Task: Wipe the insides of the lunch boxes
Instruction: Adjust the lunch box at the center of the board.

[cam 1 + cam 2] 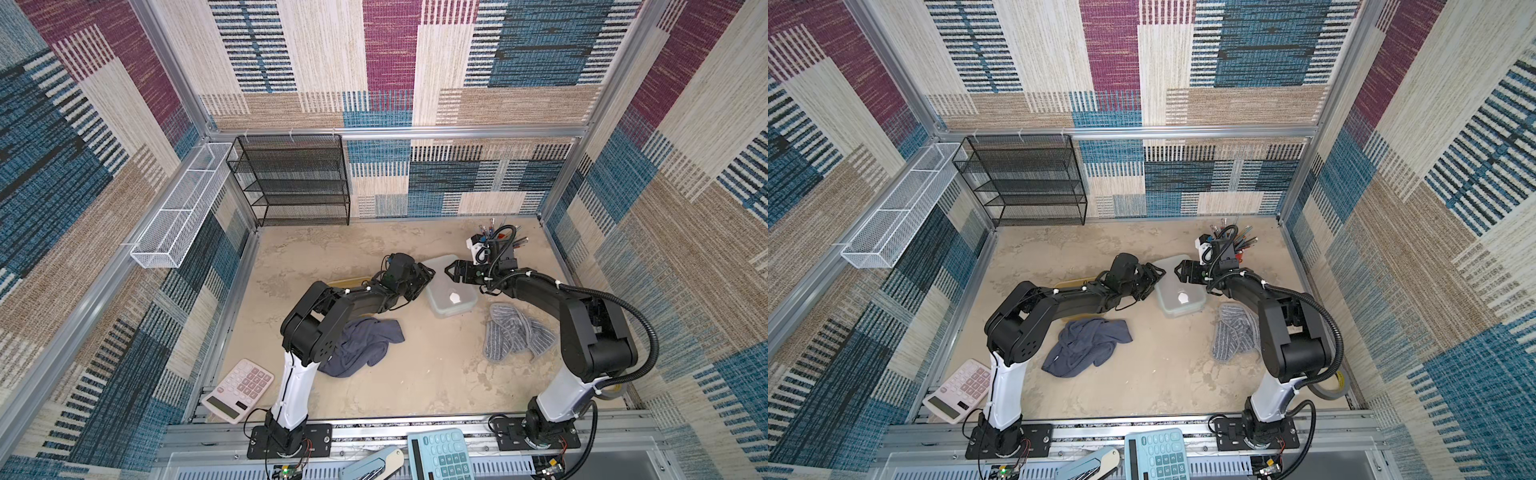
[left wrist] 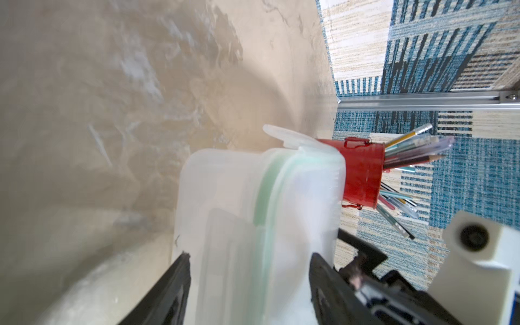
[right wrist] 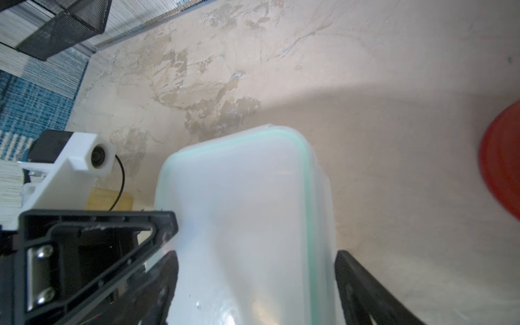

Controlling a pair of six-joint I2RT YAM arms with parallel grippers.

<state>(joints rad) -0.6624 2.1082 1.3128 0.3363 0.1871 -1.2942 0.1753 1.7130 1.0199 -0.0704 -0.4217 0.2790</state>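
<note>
Frosted plastic is the worry here. The clear lunch box [image 1: 451,291] sits right of centre in both top views with its lid on. Its green seal [image 3: 308,197] runs unbroken along the rim, and one latch flap [image 2: 284,135] is lifted.

The left gripper [image 2: 247,256] has its jaws partly apart with the box between them. The fingers are not closed on the walls, so I judge this not yet a hold. The right gripper [image 3: 256,253] stands wide astride the same box, and I cannot tell whether it presses or only brackets it.

- **Slipping:** The walls are smooth, so a pull on the lid could skid the box across the table [image 1: 415,374].
- **Pencil cup:** The red pencil cup [image 2: 363,174] stands just behind the box in the left wrist view. A skid that way could tip it and scatter the pens.
- **Gripper clash:** The two grippers are very near each other, and a small misjudged move could knock one into the other.
- **Amber box:** The amber lunch box [image 1: 349,283] shows only as a strip left of centre, under the left forearm. A low swing of that arm could shove it.
- **Cloths:** The blue cloth [image 1: 361,345] and the striped grey cloth [image 1: 515,336] both lie apart from the boxes in the lower middle. I judge that no wiping can start until the lid comes off.
</note>
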